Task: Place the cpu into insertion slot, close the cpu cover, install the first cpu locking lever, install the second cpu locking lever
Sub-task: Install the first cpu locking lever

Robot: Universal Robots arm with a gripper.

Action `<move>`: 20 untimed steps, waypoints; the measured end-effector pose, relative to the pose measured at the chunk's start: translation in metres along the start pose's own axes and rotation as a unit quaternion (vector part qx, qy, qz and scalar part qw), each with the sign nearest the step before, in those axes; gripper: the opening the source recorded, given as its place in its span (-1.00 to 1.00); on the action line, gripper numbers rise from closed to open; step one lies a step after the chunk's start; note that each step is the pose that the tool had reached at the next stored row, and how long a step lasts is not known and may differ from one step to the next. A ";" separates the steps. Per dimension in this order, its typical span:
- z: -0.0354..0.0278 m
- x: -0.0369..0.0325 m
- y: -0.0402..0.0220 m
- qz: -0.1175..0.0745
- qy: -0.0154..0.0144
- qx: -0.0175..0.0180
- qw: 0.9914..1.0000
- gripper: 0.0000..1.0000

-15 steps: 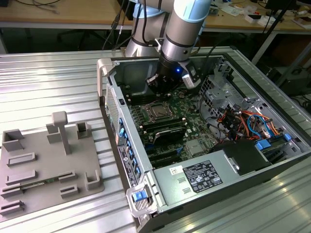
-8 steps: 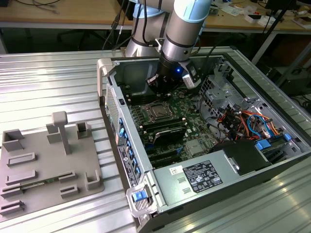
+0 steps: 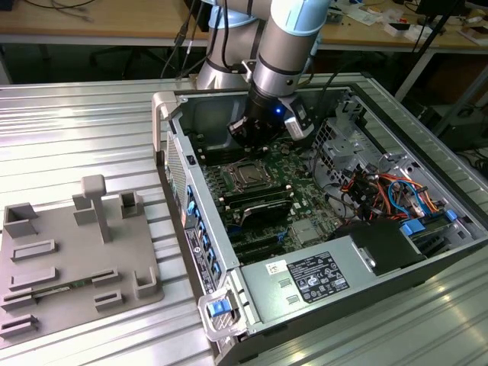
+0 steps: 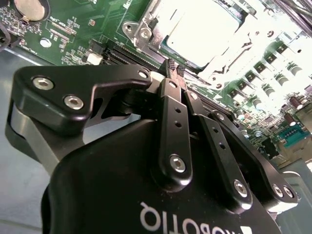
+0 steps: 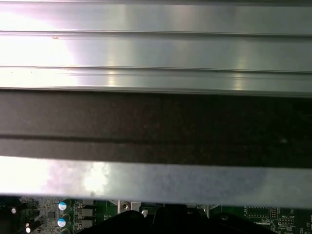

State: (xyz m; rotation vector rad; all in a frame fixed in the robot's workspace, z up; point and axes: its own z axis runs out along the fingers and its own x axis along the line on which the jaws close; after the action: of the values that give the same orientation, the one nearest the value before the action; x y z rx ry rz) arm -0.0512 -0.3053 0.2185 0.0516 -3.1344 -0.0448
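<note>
Jaws closed: fingertips (image 4: 169, 64) pressed together, nothing visibly pinched between them. Gripper (image 4: 173, 67) low inside the open computer case (image 3: 174, 145), tips just beside one corner of the insertion slot (image 3: 245, 177), no clear contact.

Cpu (image 4: 200, 29) sitting in the slot, silvery top up. Cpu cover (image 4: 140, 30) probably down flat around the chip, though glare makes that uncertain.

Handling, as a judgement:
- Cpu: light, rigid, smooth-topped, so slippery. Likely fragile on the contact side. Best taken by opposite edges and set straight down, no sliding.
- Cover: thin sheet metal, stiff but springy at the hinge. Best pushed at the free edge, away from the hinge.
- Levers: likely thin spring wire that snaps back if let go early. Best pressed at the bent end.

Hard to make out:
- Chip top and the far side of the socket blown white in the second wrist view.
- Levers lost in that glare, latched or not unknown.
- Socket pins hidden under the chip.
- First wrist view mostly ribbed metal and a dark band, with a sliver of motherboard (image 5: 48, 214) past it.
- Arm over the socket's far edge in the exterior view.
</note>
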 end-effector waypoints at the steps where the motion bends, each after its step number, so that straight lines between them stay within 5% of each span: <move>1: 0.0001 0.0009 0.0000 0.000 0.000 0.000 1.000 -0.79; 10: 0.0003 0.0110 0.0003 0.000 0.000 0.000 1.000 -0.79; 20: 0.0002 0.0140 0.0004 0.000 0.000 0.000 1.000 -0.79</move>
State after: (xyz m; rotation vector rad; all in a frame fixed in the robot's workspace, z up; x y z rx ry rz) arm -0.0652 -0.3053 0.2183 0.0519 -3.1342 -0.0452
